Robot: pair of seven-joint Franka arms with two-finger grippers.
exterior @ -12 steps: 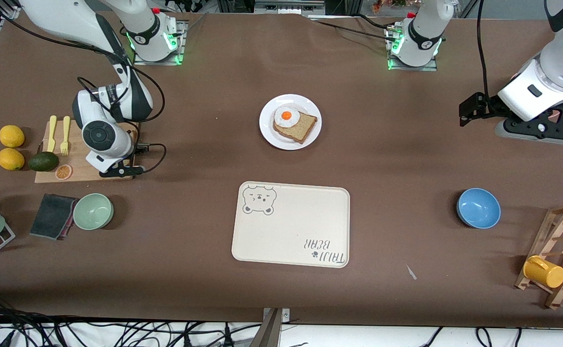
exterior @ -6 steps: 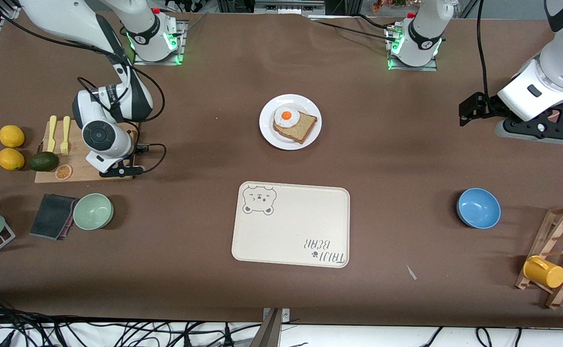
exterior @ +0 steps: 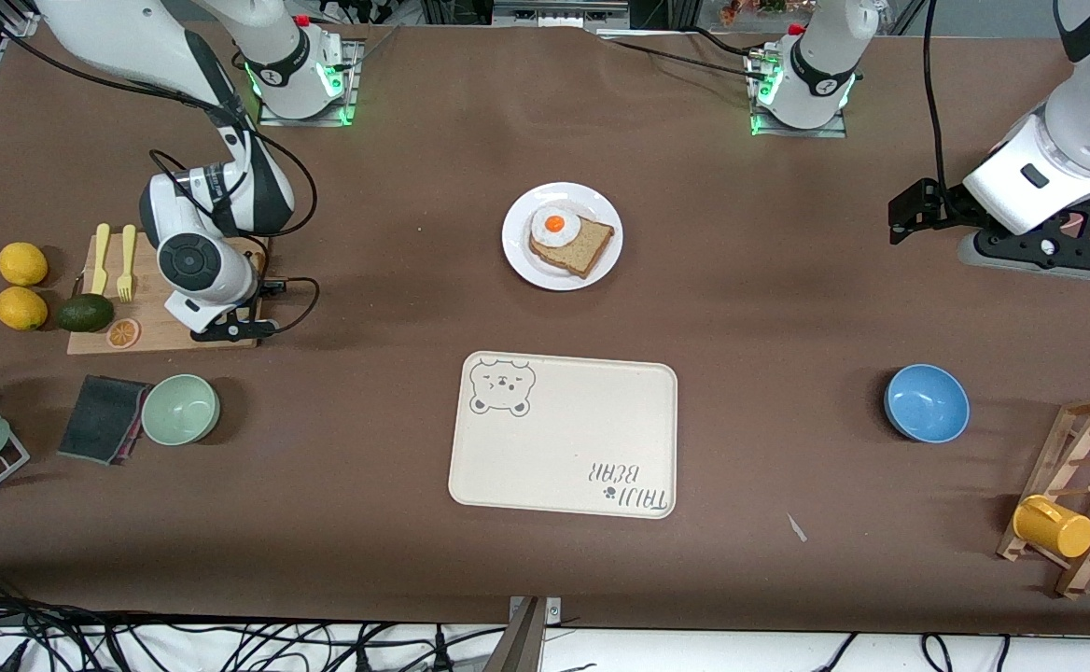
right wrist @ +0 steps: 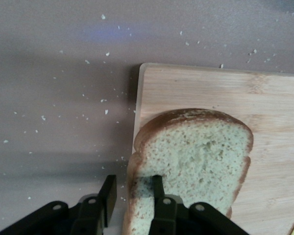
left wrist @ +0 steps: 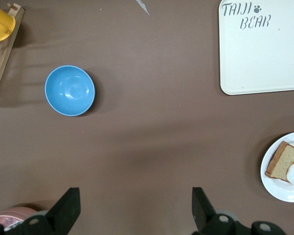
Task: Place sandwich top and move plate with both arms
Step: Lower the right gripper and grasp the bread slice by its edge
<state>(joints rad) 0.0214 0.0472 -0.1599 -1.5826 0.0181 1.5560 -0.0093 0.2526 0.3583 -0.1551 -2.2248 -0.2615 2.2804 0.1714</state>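
The sandwich top [right wrist: 201, 152], a light speckled slice with a brown crust, lies on a wooden cutting board [right wrist: 210, 88] at the right arm's end of the table. My right gripper [right wrist: 134, 180] straddles its edge, open: one finger rests on the crumb, and a small gap shows between the other finger and the crust. In the front view the right hand hides the slice. The white plate [exterior: 519, 252] sits mid-table with an egg-topped slice [exterior: 571, 241] on it. My left gripper [left wrist: 134, 196] waits wide open over bare table at the left arm's end.
A cream bear tray [exterior: 564, 439] lies nearer the camera than the plate. A blue bowl [exterior: 926, 403] and a rack with a yellow cup [exterior: 1054, 525] are at the left arm's end. Two lemons [exterior: 22, 263], an avocado [exterior: 84, 313] and a green bowl [exterior: 180, 409] are by the board, and a yellow fork and knife lie on it.
The right hand has shifted very slightly over the cutting board. The left arm, the plate and the tray have not moved.
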